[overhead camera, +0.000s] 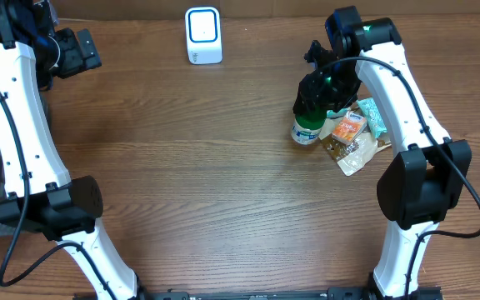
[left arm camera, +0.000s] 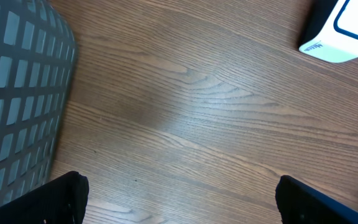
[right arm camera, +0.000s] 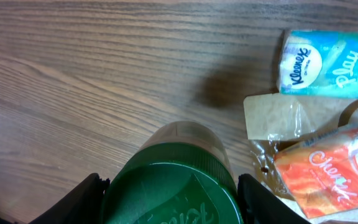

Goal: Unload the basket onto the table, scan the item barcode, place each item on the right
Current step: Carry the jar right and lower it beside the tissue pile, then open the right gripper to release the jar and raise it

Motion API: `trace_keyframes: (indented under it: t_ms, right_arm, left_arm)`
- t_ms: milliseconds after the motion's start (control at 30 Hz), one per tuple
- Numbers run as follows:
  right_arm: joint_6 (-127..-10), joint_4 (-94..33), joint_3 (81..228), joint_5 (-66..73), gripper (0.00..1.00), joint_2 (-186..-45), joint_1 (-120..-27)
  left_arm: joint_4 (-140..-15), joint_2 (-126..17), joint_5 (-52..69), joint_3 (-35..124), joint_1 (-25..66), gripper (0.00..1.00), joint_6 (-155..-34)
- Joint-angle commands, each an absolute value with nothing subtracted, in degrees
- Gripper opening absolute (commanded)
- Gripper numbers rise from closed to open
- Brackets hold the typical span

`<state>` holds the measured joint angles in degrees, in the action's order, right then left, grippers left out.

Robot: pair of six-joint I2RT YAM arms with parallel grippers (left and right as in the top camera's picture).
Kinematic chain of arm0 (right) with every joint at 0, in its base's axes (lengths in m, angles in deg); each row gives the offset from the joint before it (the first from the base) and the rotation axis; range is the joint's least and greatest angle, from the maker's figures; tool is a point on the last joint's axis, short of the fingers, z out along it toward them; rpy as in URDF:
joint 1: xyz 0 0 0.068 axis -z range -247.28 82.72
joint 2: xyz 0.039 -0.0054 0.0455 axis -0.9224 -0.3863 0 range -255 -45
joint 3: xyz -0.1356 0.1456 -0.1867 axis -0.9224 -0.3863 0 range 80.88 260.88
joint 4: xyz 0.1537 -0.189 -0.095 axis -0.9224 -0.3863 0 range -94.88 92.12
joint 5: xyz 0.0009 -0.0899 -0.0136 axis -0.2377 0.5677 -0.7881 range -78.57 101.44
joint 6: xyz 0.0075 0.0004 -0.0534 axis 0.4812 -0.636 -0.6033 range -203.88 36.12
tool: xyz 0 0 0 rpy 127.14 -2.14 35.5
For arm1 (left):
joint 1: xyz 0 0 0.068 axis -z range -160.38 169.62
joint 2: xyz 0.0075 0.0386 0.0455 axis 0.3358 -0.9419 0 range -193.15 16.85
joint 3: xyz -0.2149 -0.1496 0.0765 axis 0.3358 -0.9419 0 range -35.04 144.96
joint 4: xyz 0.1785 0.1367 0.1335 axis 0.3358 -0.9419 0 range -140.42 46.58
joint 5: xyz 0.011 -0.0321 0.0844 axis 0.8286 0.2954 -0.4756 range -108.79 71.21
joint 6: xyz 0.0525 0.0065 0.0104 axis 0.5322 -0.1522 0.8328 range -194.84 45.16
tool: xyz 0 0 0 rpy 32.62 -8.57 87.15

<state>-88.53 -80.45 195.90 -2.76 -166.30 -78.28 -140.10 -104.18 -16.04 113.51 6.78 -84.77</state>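
Overhead, the left gripper (overhead camera: pixel 88 52) is hanging wide open and empty at the left edge of the table (overhead camera: pixel 223 183). The white scanner (overhead camera: pixel 203 35) is sitting further along. The right gripper (overhead camera: pixel 311 104) is clamping the green cap of the bottle (overhead camera: pixel 307 132), which is held up above the table just beside some tissue packets (overhead camera: pixel 352 137).
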Motion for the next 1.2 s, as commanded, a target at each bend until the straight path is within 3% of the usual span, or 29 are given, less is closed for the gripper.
trace_keyframes:
  t_ms: [0,300,500,1167]
  right_arm:
    - [-88.2,-77.6,193.9,-3.3,0.24,-165.6,-79.3]
    - [-88.1,-63.4,183.2,0.9,0.28,-165.6,-82.1]
    - [-88.1,-63.2,182.9,0.9,0.24,-165.6,-82.1]
    - [-88.2,-64.1,182.9,0.9,0.25,-165.6,-82.1]
  left_arm:
    - [-140.2,-103.8,-16.4,114.2,7.0,0.99,-83.8]
    - [-140.2,-103.8,-16.4,114.2,7.0,1.00,-83.8]
    - [-140.2,-103.8,-16.4,114.2,7.0,0.99,-83.8]
    - [-140.2,-103.8,-16.4,114.2,7.0,0.99,-83.8]
